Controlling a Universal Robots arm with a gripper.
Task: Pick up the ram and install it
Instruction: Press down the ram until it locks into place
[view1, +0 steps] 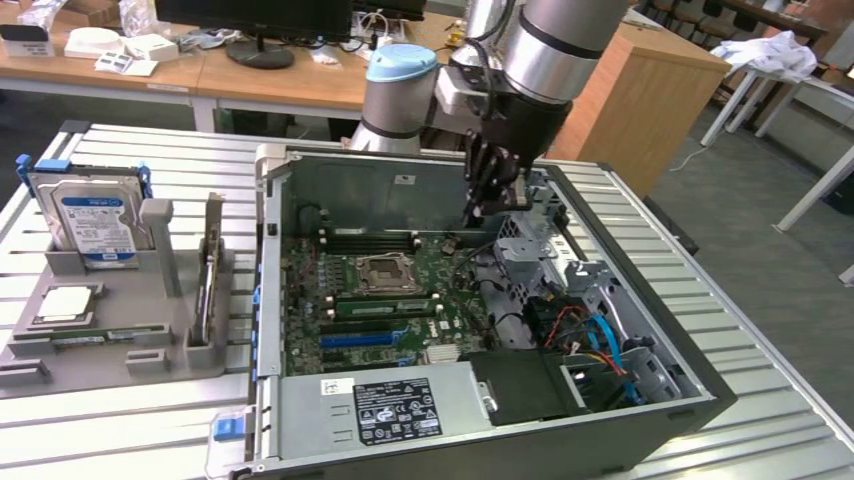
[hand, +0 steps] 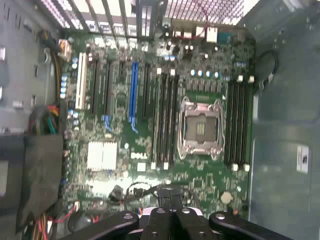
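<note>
Arm (view1: 561, 50) reaches down into the open PC case (view1: 400, 185), which lies on its side on the ribbed metal desk (view1: 134, 430). Hand (view1: 478, 215) is closed, fingers (hand: 160, 220) pressed together w/ nothing visible btw them. It hangs over the green board (view1: 307, 290), close to the case's back wall. Can't tell if the tips touch anything.

Ram (view1: 384, 304): green stick w/ dark chips, sitting in a slot on the board, apart from the hand. CPU socket (view1: 380, 270) lies roughly btw hand & ram. The ram is just beside the socket, on the side away from the hand. Can't tell if it's pushed fully home.

Blue slot (view1: 354, 340) is farther from the hand, past the ram. Power supply (view1: 387, 405) is farther yet, at the case end opposite the hand.

Wrist view: the closed fingers point over the board, w/ the CPU socket out beyond the tips & dark slots on both sides of it.

Well away from the hand, outside the case toward the exterior view's left, a gray holder (view1: 100, 350) sits on the desk w/ a hard drive (view1: 87, 215) standing upright in it.
</note>
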